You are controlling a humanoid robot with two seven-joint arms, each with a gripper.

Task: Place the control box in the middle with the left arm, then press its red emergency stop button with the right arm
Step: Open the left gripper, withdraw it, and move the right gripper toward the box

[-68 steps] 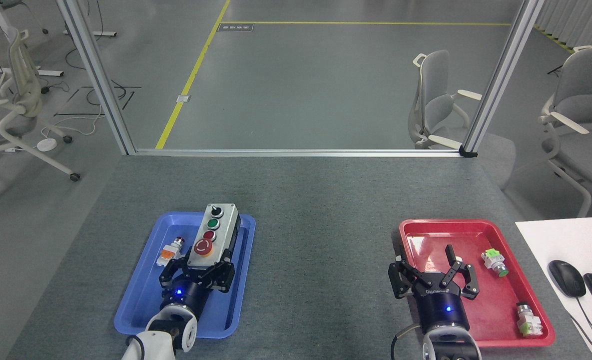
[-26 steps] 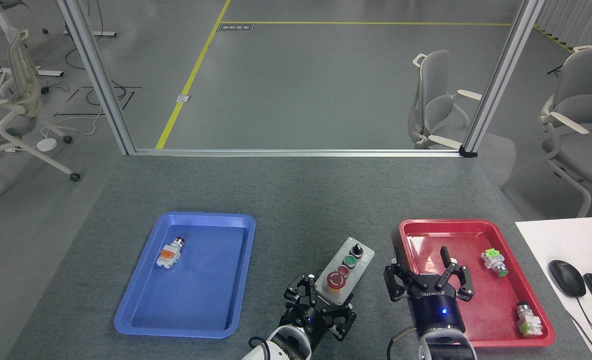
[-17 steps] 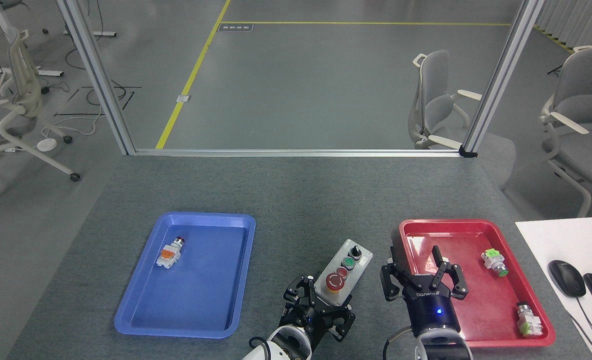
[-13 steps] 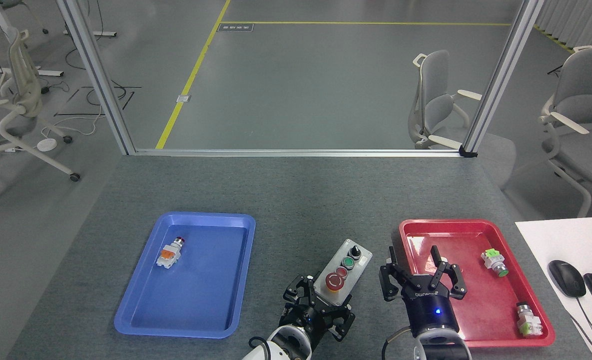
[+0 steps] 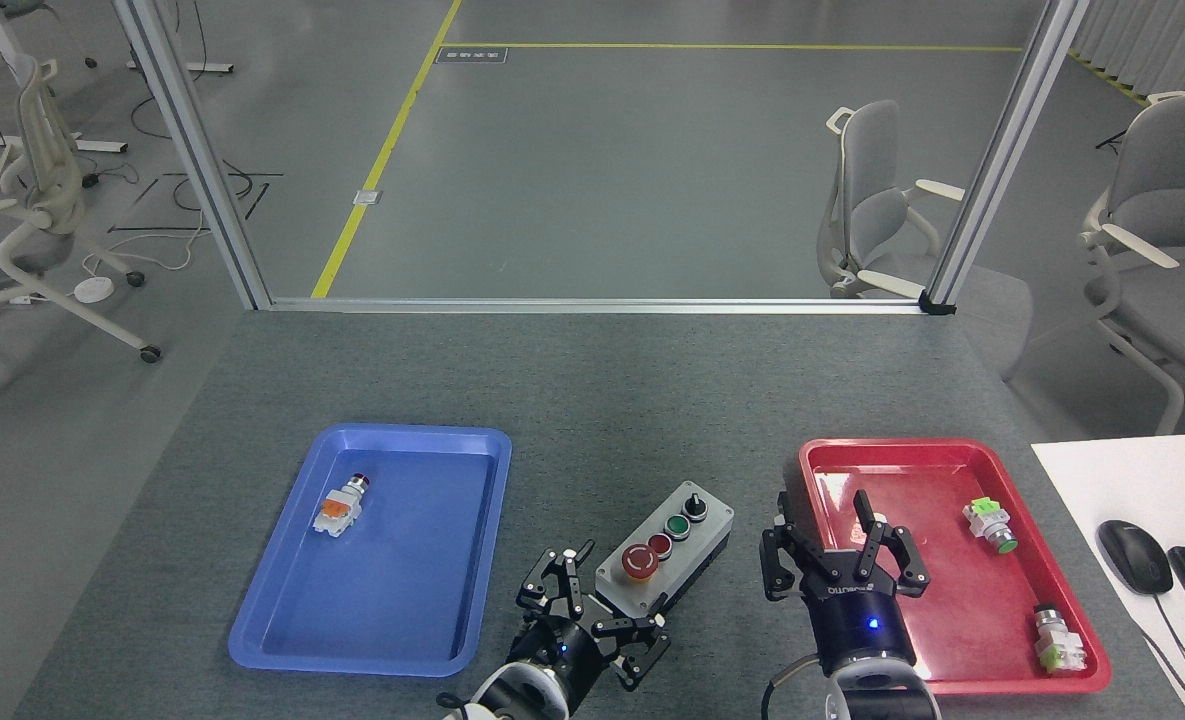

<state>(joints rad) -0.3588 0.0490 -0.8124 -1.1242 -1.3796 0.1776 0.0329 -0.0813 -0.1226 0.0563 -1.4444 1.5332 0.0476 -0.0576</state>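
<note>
head view | control box [image 5: 665, 548] just beyond left hand [image 5: 592, 622] (fingers spread)

**Table surface: items resting on it**

I see a grey speckled table [image 5: 592, 390] filling the lower frame. On it: blue tray [image 5: 282, 620] lower left, control box [image 5: 687, 550] lower centre, red tray [image 5: 952, 450] lower right.

Black end effectors [image 5: 592, 625] — blue lights, white wrists — right [image 5: 837, 570] lettered white.
</note>
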